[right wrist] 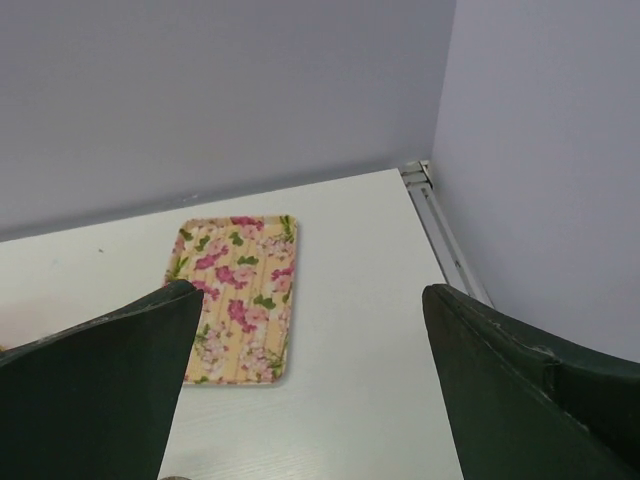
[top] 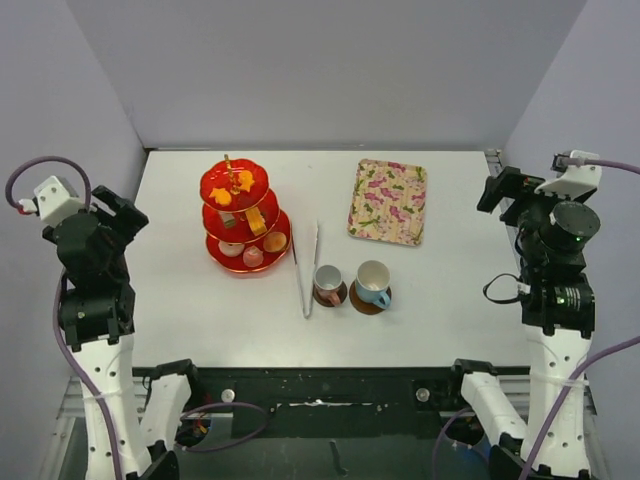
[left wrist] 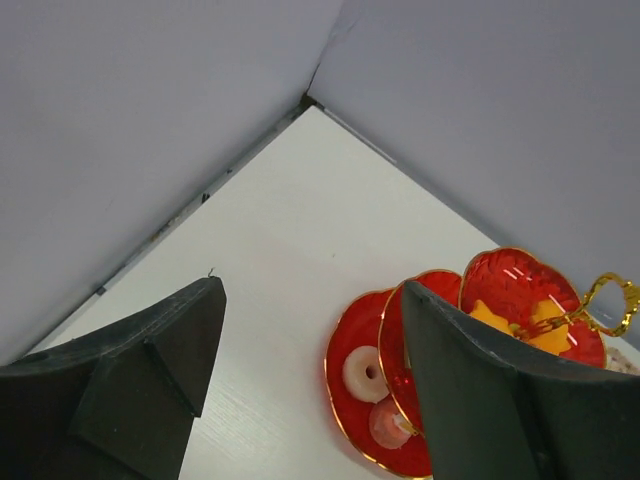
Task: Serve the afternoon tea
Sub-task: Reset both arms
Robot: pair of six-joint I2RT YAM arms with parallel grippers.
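Gaping empty, left fingers (left wrist: 150, 370) and right fingers (right wrist: 100, 390) flank the tabletop (top: 180, 300). Near centre the pink cup (top: 327, 281) and light-blue cup (top: 373, 280) sit on brown saucers (top: 362, 304): likely light, slippery, so pinch a rim; farther left, the brittle-looking three-tier stand (top: 240, 215) offers its gold handle (left wrist: 612, 300).

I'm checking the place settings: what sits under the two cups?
A brown saucer lies under the pink cup, a second brown saucer under the light-blue cup. Only the saucers' rims show; the cups cover their middles.
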